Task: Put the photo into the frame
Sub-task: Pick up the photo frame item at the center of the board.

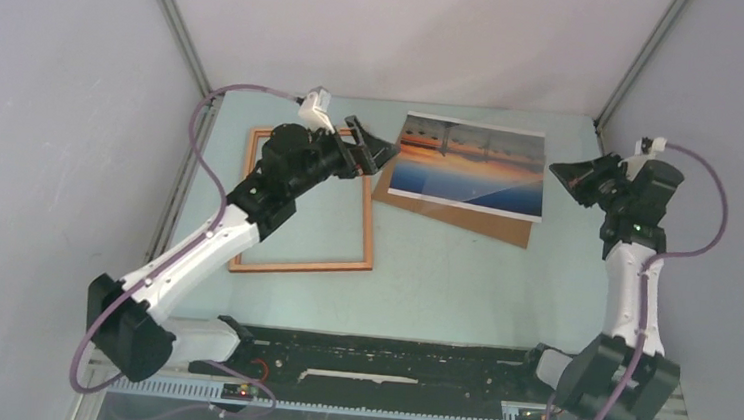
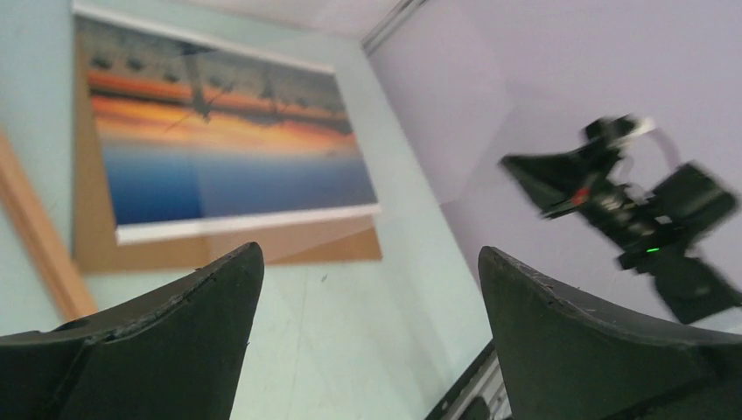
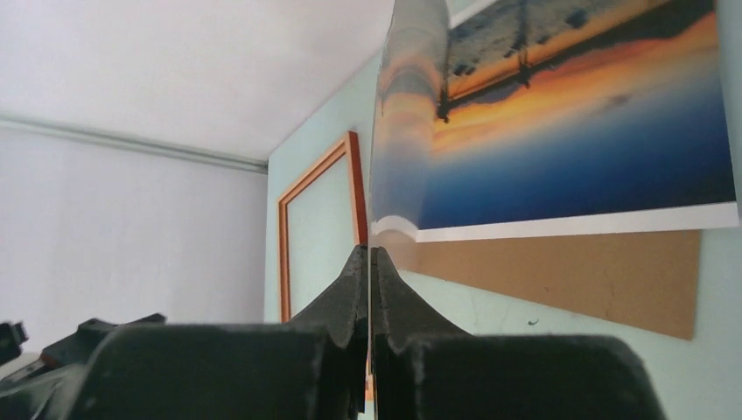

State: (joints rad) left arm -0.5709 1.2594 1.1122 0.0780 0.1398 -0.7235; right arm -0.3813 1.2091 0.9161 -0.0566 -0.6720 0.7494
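The job is only starting. The frame (image 1: 303,266) lies flat on the left side of the counter (image 1: 443,276), and there is nothing inside it, just bare counter. The photo is not in it yet.

The left gripper (image 1: 382,156) hangs over the far right corner of the frame. Its jaws are spread wide and hold nothing. In the left wrist view, the photo lies ahead of these jaws and a little to the side, apart from them.

Next comes the photo (image 1: 472,163). It rests picture side up on a brown backing board (image 1: 458,215), just to the right of the frame. The board peeks out along the photo's near edge.

On the right, the right gripper (image 1: 558,171) hangs just off the right edge of the photo. Its jaws are pressed tight together. In the right wrist view, a clear sheet seems to run down between the jaws, so I think they are pinching it.

What is left is lifting the photo, carrying it over to the left, and laying it inside the frame.
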